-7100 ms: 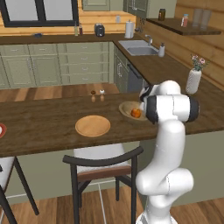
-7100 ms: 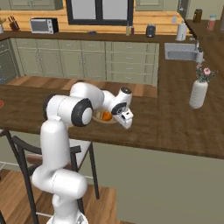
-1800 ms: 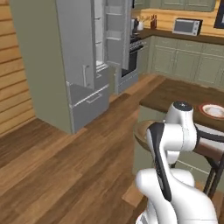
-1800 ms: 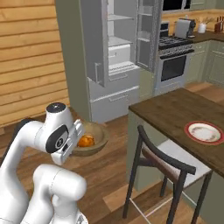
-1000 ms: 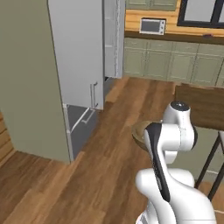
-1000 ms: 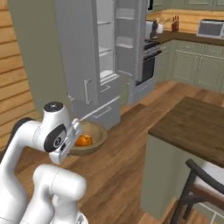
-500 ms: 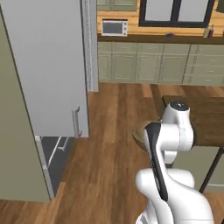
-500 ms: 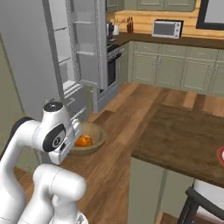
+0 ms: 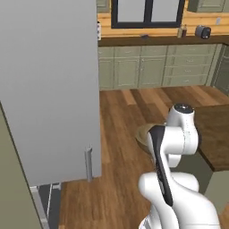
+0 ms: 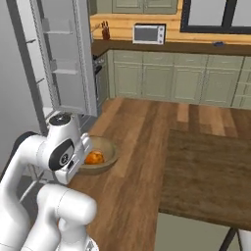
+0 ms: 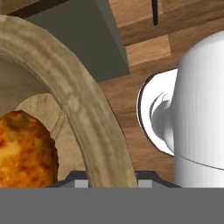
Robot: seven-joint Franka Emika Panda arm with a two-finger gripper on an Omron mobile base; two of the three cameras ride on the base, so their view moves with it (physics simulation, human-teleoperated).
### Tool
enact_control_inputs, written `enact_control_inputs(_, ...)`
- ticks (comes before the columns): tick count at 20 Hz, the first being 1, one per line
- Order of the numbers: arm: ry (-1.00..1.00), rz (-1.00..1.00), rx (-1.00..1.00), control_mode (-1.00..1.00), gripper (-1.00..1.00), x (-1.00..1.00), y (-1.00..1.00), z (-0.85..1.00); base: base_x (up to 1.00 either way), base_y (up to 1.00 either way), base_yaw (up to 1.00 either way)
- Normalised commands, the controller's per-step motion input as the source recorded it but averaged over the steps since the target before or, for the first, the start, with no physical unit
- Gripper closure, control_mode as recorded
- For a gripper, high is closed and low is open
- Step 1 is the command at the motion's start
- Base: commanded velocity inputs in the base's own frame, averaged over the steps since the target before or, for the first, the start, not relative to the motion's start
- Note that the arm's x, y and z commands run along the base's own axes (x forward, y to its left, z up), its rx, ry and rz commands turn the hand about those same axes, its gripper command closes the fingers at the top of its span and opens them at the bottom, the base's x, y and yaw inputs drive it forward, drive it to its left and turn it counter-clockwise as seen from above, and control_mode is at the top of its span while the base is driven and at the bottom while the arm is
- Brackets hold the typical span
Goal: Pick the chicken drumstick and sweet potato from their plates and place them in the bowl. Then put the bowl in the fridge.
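— Where are we in the job?

— The carrying part, by my reading. The wooden bowl (image 10: 100, 156) hangs in the air beside the white arm, above the plank floor, with the glossy orange-brown chicken drumstick (image 10: 94, 158) lying inside it. I can't make out the sweet potato; if it is in there, the bowl's wall or the drumstick hides it.

— And the hand?

— The gripper (image 11: 105, 181) is closed down tight on the bowl's thick rim. In the hand view the rim curves up from right where the fingers meet, and the drumstick sits just left of it, inside.

— Is the fridge close?

— Very. The fridge (image 10: 61, 59) stands open just ahead and to the left, as the right base view shows it: white door bins and shelf edges facing the room. In the left base view one big grey door panel takes up the whole left side, with a slim handle (image 9: 88, 163) low down and a closed lower drawer (image 9: 47, 197) below it.

— So what comes next?

— I'd judge the bowl has to be brought round the door edge and in over a shelf, kept level so the food doesn't roll out. It looks about as wide as the door bins are deep, so a main shelf seems the safer spot. Only once it rests flat should the fingers let go.
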Motion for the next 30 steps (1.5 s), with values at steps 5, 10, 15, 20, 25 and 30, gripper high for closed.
enact_control_inputs(5, 0.0, 0.0, 0.0, 1.0, 1.0, 0.0, 0.0, 0.0, 0.35, -0.16, -0.13)
enact_control_inputs(10, 0.0, 0.0, 0.0, 1.0, 1.0, 0.0, 0.0, 0.0, 0.78, -0.08, -0.02)
enact_control_inputs(15, 0.0, 0.0, 0.0, 1.0, 1.0, 0.0, 0.0, 0.0, 0.66, -0.33, 0.08)
enact_control_inputs(20, 0.0, 0.0, 0.0, 1.0, 1.0, 0.0, 0.0, 0.0, 0.49, -0.35, 0.13)
enact_control_inputs(25, 0.0, 0.0, 0.0, 1.0, 1.0, 0.0, 0.0, 0.0, 0.63, -0.27, 0.16)
enact_control_inputs(30, 0.0, 0.0, 0.0, 1.0, 1.0, 0.0, 0.0, 0.0, 0.75, -0.14, 0.15)
